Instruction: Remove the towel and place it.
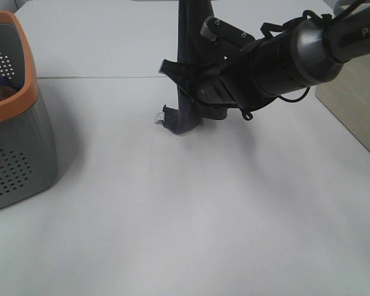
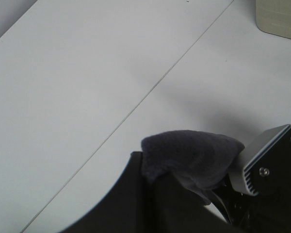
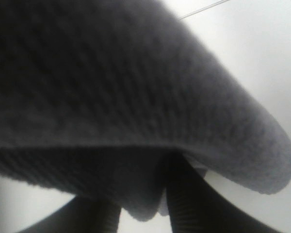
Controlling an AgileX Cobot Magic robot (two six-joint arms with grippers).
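Nearest us, at the left of the white surface, stands a perforated grey plastic basket with an orange rim. Farther back, the dark charcoal-purple microfibre towel hangs upright with its lower end touching the surface, a bunch of it clamped in the left pincer. The right pincer sits against the towel, partly open, but we cannot tell whether it is closing.

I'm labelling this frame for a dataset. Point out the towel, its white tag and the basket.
towel (image 1: 186,120), exterior high view, on its hanging lower fold.
white tag (image 1: 158,117), exterior high view, on the tag's middle.
basket (image 1: 13,165), exterior high view, on its perforated grey wall.
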